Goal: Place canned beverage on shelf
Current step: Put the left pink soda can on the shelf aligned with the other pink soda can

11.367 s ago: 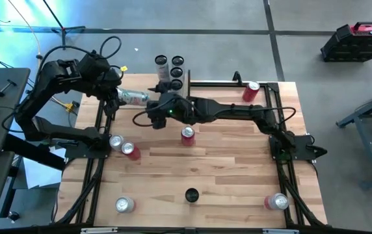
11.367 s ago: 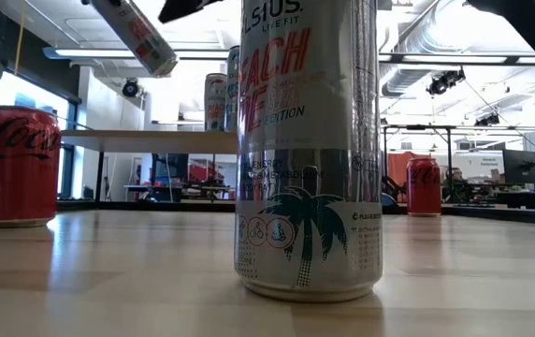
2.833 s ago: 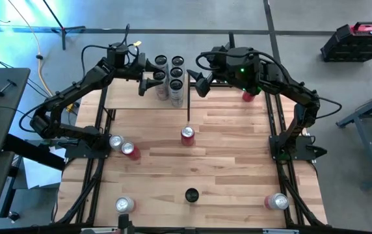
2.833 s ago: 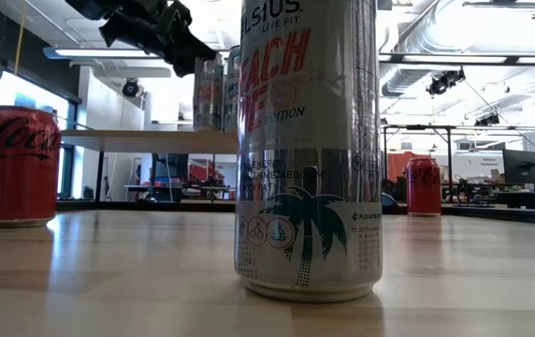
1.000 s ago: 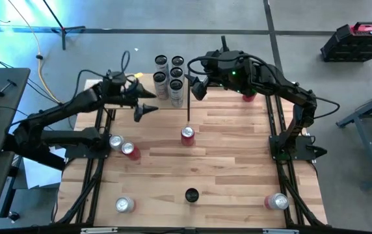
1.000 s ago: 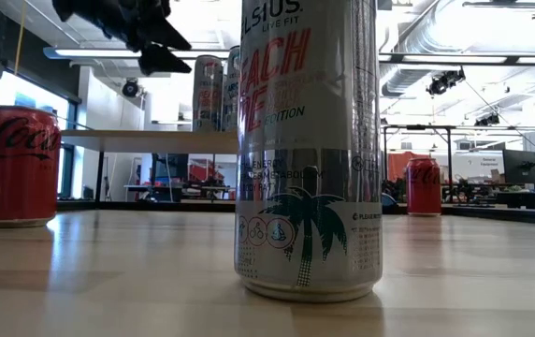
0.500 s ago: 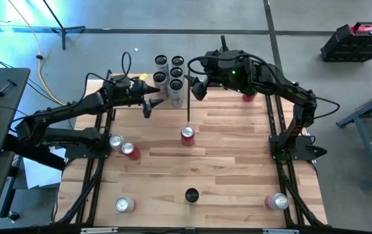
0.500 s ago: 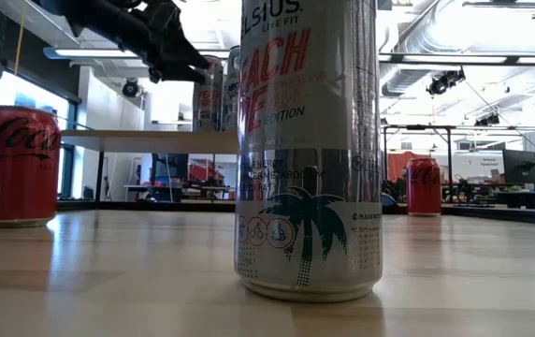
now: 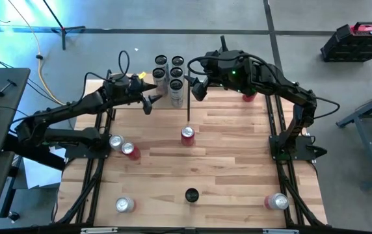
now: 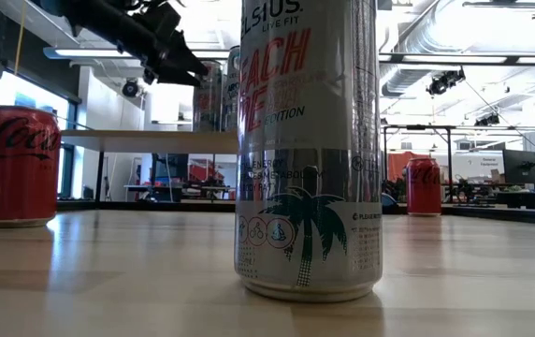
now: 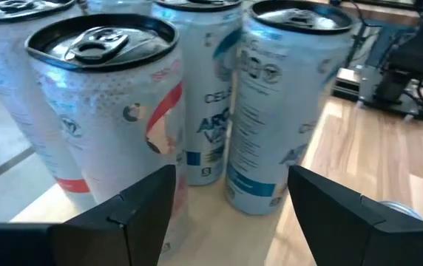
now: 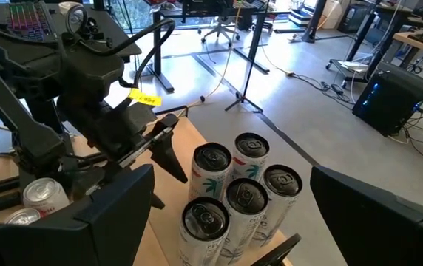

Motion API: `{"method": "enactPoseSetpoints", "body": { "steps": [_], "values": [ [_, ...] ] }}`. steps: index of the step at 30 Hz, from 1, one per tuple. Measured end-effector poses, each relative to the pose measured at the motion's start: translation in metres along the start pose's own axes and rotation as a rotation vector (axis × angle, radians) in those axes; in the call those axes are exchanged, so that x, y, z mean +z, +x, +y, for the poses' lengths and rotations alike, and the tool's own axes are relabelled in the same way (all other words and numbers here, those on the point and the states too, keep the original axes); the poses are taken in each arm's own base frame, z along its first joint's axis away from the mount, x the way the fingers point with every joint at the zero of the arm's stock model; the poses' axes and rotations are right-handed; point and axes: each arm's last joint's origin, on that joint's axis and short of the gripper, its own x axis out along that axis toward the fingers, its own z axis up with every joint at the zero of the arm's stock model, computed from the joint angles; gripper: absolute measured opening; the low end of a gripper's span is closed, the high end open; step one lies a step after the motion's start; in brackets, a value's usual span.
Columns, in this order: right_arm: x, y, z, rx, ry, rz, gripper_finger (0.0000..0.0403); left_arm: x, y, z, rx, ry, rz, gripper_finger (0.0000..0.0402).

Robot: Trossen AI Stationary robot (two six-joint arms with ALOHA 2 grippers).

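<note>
The left gripper (image 9: 149, 103), fingers (image 11: 134, 210) apart and empty, faces the five tall silver cans (image 9: 173, 79) clustered on the light-wood shelf (image 9: 125, 99), probably to nudge them. The right gripper (image 9: 194, 88) hangs wide-fingered beside them, empty.

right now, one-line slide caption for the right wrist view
Five tall cans clustered upright on the shelf, left gripper open just beside them, seen past the right arm's own open fingers.

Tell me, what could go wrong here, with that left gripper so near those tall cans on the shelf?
Two risks, as I see it. The left gripper, open and empty, points straight at the tall cans packed tight on the shelf; a nudge on one could topple its neighbours. The right gripper, also open, hangs just across the cluster, so the two arms could bump if both close in.
</note>
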Motion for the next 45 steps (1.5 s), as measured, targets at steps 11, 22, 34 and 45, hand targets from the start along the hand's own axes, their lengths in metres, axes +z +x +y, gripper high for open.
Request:
{"method": "enactPoseSetpoints", "body": {
  "steps": [11,22,34,45],
  "values": [
    [0.0,0.0,0.0,0.006,-0.009,0.003,0.0349,0.009,-0.021,0.026,0.035,0.093,0.08,0.0252],
    [0.0,0.0,0.0,0.012,-0.018,0.003,0.0349,0.004,-0.01,0.065,-0.124,0.047,0.053,0.0286],
    [0.0,0.0,0.001,0.026,0.021,0.004,0.0349,0.001,0.006,0.063,-0.157,0.091,0.066,0.0304],
    [0.0,0.0,0.0,0.025,0.026,0.004,0.0349,0.002,0.006,0.062,-0.13,0.11,0.062,0.0304]
  ]
}}
